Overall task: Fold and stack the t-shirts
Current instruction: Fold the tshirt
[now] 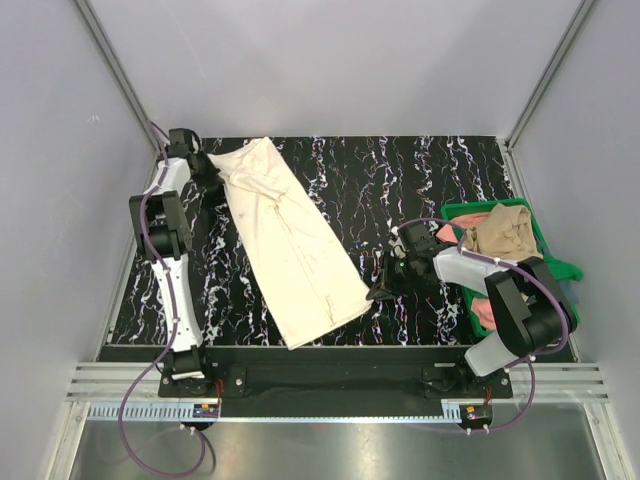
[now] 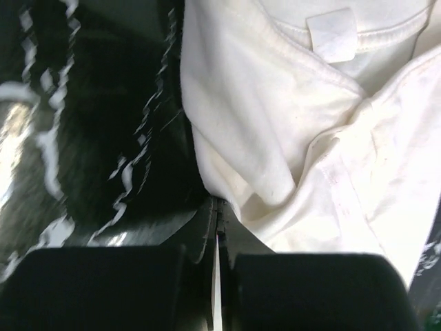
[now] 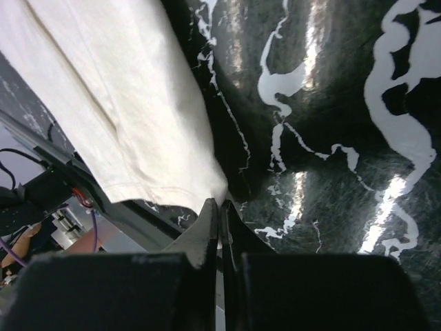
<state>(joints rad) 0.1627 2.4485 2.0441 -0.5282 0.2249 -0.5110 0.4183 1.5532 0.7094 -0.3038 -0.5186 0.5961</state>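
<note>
A: Where is the cream shirt [image 1: 290, 245] found?
B: It is spread on the table [image 1: 420, 180], slanting from upper left to lower centre of the top view. A tan shirt [image 1: 505, 232] is left in the bin [image 1: 558, 268] at right.
A: And the grippers?
B: The left gripper [image 2: 217, 203] is clamped on the collar end, the right gripper [image 3: 220, 203] on a hem corner.
A: What could be spoiled?
B: Only thin edges are pinched. If the cloth is pulled taut, a corner may be lost and the fold skewed

Matt cloth, glossy worktop [image 1: 420, 180]
The cream t-shirt [image 1: 290, 245] is seen as soft matt cloth; the black veined worktop is polished, reflective; the green bin [image 1: 543, 248], smooth plastic.
</note>
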